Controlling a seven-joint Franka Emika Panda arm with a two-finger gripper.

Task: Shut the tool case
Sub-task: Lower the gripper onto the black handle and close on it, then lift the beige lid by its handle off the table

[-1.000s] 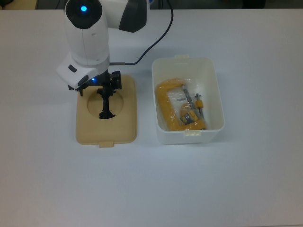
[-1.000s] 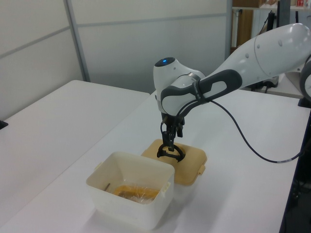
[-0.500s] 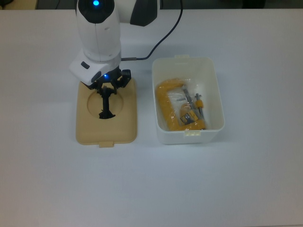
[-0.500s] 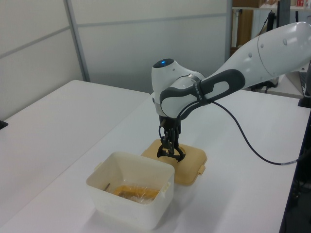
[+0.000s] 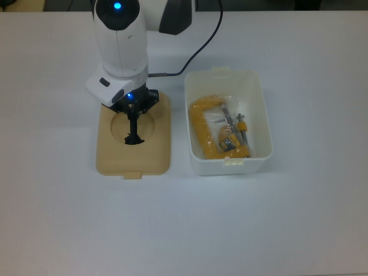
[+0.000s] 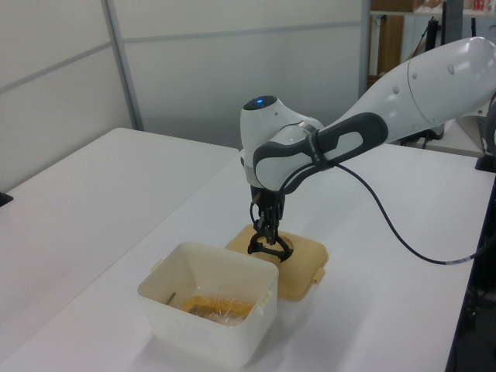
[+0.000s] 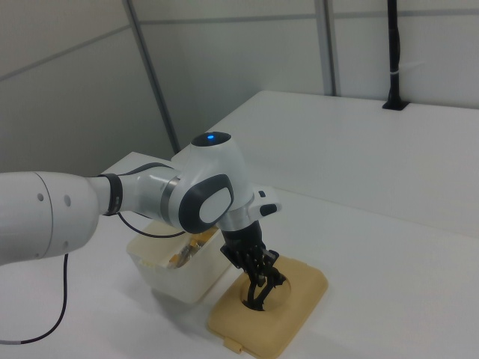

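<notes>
One tool point(image 5: 134, 119) | closed on lid handle point(image 5: 134, 138) | wrist hides fingers in top view | tub point(image 5: 261, 115) contents blurred

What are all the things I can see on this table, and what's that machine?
Tub: one, white, open, on the top view's right.
Lid: one, beige, flat on the table beside the tub, on the top view's left.
Handle: one, black, in the lid's round recess.
Tools in a clear bag: yellow and metal, inside the tub.
Table: one, white.
Cable: one, black, trailing from the arm.
Robot arm: one, white and grey.
Gripper: one, black, down at the handle.
</notes>
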